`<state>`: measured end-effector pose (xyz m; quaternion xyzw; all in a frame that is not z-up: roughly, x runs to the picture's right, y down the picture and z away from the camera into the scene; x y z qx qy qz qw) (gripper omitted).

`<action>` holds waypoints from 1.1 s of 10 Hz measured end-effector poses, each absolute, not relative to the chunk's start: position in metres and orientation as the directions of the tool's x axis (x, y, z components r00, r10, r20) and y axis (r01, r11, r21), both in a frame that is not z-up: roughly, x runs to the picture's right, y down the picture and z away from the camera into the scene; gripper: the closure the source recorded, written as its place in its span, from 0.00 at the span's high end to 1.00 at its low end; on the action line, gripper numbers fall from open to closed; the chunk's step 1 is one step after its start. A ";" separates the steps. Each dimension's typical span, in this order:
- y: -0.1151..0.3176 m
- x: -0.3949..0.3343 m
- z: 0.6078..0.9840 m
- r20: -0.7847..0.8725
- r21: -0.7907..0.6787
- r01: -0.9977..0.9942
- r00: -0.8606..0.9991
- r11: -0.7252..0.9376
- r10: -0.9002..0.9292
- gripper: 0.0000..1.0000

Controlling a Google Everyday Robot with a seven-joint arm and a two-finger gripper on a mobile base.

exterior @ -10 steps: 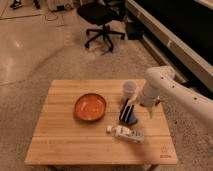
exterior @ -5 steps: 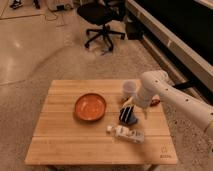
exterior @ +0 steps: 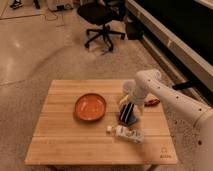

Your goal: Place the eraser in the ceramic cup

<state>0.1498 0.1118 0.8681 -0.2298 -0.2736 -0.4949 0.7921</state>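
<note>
The eraser (exterior: 126, 112), a black striped block, stands steeply tilted just right of the table's centre, its lower end over a flat blue pad (exterior: 132, 120). My gripper (exterior: 126, 102) hangs from the white arm that reaches in from the right, directly above the eraser's top end and touching or nearly touching it. The white ceramic cup (exterior: 127, 88) stands upright just behind the gripper, partly covered by my arm.
An orange bowl (exterior: 90, 106) sits left of the eraser. A clear plastic bottle (exterior: 128, 134) lies on its side in front of the eraser. A small red-brown object (exterior: 152, 102) lies near the wooden table's (exterior: 60, 145) right edge. An office chair stands on the floor behind.
My arm has swung left and down, bringing the gripper from beside the cup to over the eraser's top. The eraser looks slightly more upright. Other objects have not moved.
</note>
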 end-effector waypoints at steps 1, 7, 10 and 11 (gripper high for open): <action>0.112 0.149 0.873 0.655 -0.091 0.914 0.354 0.395 -0.668 0.80; 0.109 0.167 0.888 0.593 -0.115 0.900 0.402 0.421 -0.697 0.32; 0.104 0.190 0.878 0.572 -0.125 0.866 0.462 0.484 -0.678 0.10; 0.101 0.200 0.873 0.566 -0.129 0.852 0.484 0.508 -0.668 0.10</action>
